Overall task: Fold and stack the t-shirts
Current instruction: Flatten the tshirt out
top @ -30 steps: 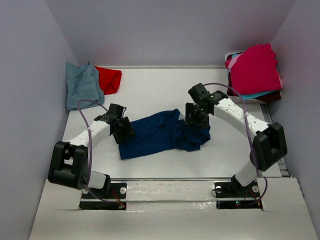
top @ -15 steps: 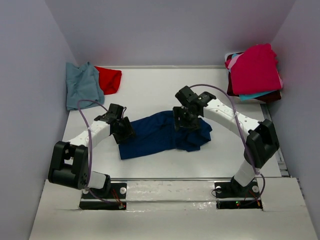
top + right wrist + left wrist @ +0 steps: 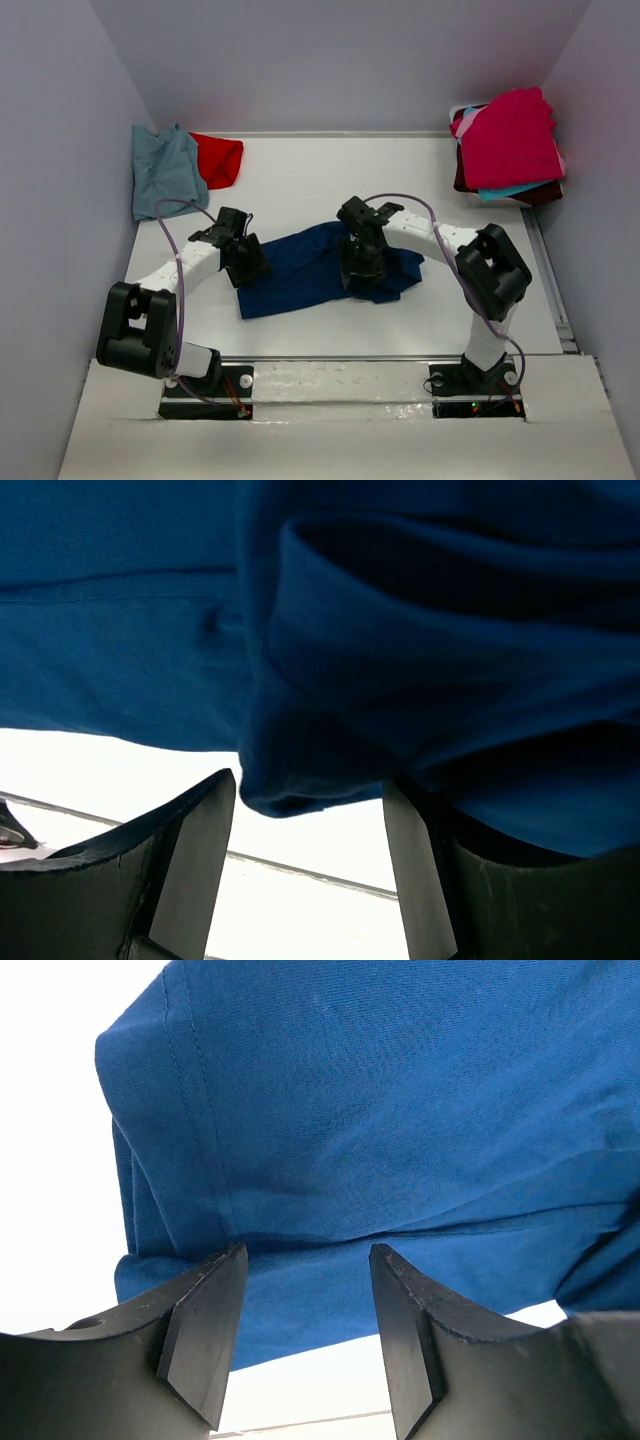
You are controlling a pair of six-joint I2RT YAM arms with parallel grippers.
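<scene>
Navy blue soft-cloth t-shirt lies rumpled mid-table, long axis left to right, right end bunched. Left gripper is at its left end, jaws spread, stitched hem just beyond the tips, nothing pinched. Right gripper is over the bunched part, jaws also spread; a fold of cloth sits between the fingers, not clamped as far as I can tell. Judged handling: light, limp, will drape and slide on the white tabletop; best taken at hems or corners, both ends together. Dusty blue-grey tee and red tee far left; magenta-topped pile far right. No print, label or writing readable.
</scene>
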